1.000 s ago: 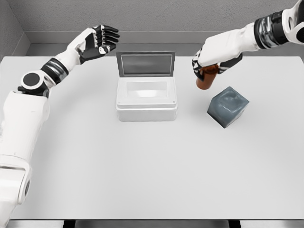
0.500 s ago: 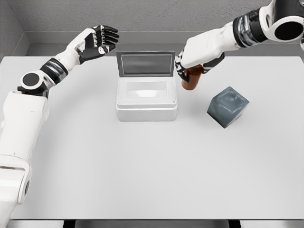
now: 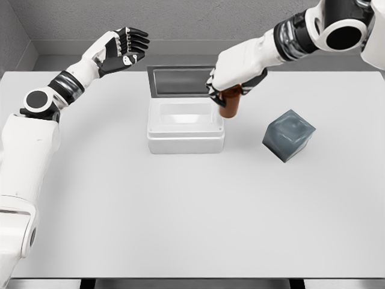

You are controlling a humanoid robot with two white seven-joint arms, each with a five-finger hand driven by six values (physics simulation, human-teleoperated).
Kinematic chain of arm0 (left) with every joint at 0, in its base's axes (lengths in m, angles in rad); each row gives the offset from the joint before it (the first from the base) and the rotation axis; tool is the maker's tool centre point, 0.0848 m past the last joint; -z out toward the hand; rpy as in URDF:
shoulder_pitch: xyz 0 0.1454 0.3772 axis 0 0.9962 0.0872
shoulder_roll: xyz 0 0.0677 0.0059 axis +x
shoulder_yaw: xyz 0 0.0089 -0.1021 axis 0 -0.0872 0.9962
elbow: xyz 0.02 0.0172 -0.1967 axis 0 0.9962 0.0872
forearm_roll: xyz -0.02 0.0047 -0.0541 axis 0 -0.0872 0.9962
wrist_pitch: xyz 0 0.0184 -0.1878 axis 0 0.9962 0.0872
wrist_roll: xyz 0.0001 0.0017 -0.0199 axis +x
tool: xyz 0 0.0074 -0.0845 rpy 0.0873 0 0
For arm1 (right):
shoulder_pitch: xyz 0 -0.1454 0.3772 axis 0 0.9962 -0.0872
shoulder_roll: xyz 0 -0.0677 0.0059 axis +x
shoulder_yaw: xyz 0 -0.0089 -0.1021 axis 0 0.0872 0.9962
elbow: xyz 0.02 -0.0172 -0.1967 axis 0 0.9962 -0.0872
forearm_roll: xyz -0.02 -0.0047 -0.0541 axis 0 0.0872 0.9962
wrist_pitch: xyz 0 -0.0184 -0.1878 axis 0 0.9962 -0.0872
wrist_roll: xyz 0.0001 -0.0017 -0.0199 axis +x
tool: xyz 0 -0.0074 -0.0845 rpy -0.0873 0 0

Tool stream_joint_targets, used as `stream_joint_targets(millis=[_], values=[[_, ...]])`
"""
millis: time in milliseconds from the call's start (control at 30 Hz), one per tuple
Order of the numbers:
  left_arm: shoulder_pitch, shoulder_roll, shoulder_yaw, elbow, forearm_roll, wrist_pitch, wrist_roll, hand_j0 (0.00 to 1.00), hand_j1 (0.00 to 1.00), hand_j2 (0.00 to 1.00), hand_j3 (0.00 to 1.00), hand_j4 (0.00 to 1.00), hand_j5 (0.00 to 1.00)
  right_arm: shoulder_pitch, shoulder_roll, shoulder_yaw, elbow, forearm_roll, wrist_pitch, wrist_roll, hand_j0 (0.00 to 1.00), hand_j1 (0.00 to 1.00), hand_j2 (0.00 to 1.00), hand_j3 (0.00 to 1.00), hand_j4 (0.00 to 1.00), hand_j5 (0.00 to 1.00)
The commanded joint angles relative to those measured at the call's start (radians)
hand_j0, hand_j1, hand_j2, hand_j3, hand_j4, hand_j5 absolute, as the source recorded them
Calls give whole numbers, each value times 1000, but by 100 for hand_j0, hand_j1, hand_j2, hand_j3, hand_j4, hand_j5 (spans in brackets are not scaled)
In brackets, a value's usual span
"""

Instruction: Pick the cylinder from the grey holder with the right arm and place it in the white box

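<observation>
- The right hand (image 3: 231, 77) comes in from the 2 o'clock corner of the head view and hangs over the right rim of the white box (image 3: 185, 127), its fingers wrapped around the top of the cylinder (image 3: 229, 106).
- The cylinder is brown-orange and hangs below the palm, at the hand's 6 o'clock. Only its lower part shows, since the fingers cover the upper end. It stands close to upright.
- Its lower end sits at the box's right edge, toward 3 o'clock of the box opening. Whether it touches the rim cannot be told from this view.
- The white box stands near the middle of the worktop (image 3: 180, 217), toward 12 o'clock, with its lid (image 3: 183, 80) raised at the back and its pale inside open to view.
- The grey holder (image 3: 289, 135) is a dark grey cube, turned corner-on, at 4 o'clock from the right hand and well apart from the box. Its top shows a shallow hollow.
- The left hand (image 3: 123, 49) is raised at about 10 o'clock of the view, off the far left of the box, with dark fingers spread loosely and holding nothing.
</observation>
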Motion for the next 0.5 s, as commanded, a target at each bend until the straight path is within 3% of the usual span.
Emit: stream_joint_targets(millis=[0, 467], values=[[0, 2, 1, 1, 5, -2, 0, 61, 61, 61, 61, 61, 61, 0, 9, 2, 0, -3, 2, 0, 45, 45, 45, 45, 45, 45], [0, 5, 1, 1, -5, -1, 0, 61, 61, 61, 61, 61, 61, -21, 67, 6, 13, -2, 2, 0, 45, 45, 45, 45, 45, 45]])
